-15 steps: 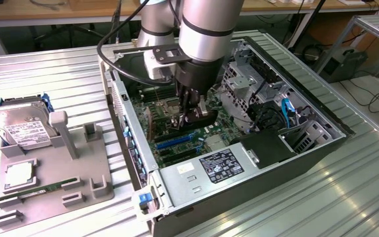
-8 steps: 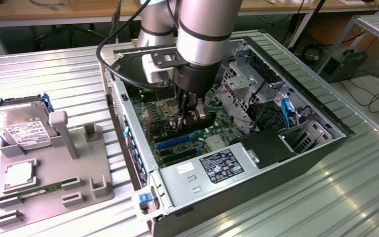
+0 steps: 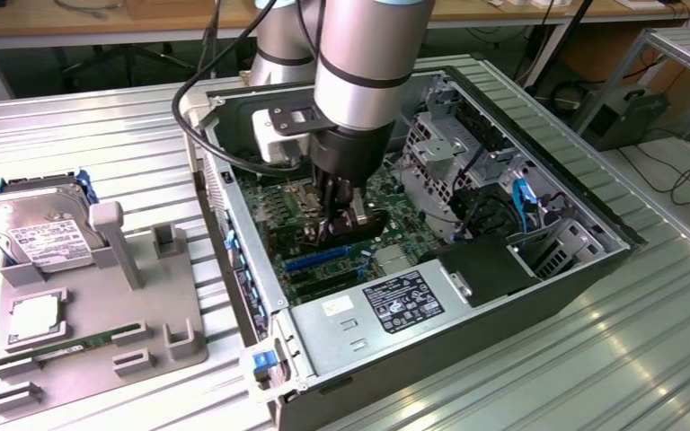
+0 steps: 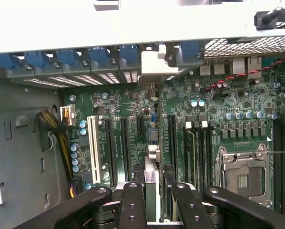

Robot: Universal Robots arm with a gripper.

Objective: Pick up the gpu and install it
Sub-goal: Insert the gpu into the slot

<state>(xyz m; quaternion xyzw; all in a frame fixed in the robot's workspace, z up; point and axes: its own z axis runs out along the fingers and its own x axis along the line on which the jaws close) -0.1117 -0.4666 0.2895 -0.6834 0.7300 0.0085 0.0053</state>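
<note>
The gpu [image 4: 151, 176], a thin expansion card seen edge-on with a silver metal end bracket, stands upright between the black fingers [image 4: 133, 205] of the end effector [image 4: 152, 205], which is closed on the card's upper edge. It sits low inside the open grey computer case [image 3: 561, 269], directly over the row of black expansion slots on the green motherboard [image 4: 218, 105], its bracket end reaching toward the rear panel with the blue slot latches [image 4: 76, 59]. Whether the card edge is already in a slot cannot be determined. Risk assessment: if the card is slightly tilted or offset from the slot line, downward force could bend the connector or stress the board; the bracket could also catch on the rear panel frame instead of dropping into its opening. The neighbouring white slot [image 4: 91, 150] and the yellow-and-black cable bundle [image 4: 56, 133] lie just beside the working zone, the bundle well clear of the card. The empty silver processor socket [image 4: 242, 176] lies on the other side. In the exterior view, the silver power supply [image 3: 405, 301] with its label crowds the arm's approach. On the corrugated metal worktop [image 3: 105, 144], a grey fixture tray [image 3: 141, 332] holds a silver hard drive [image 3: 33, 229] and a narrow green RAM stick [image 3: 69, 350], well apart from the case.
</note>
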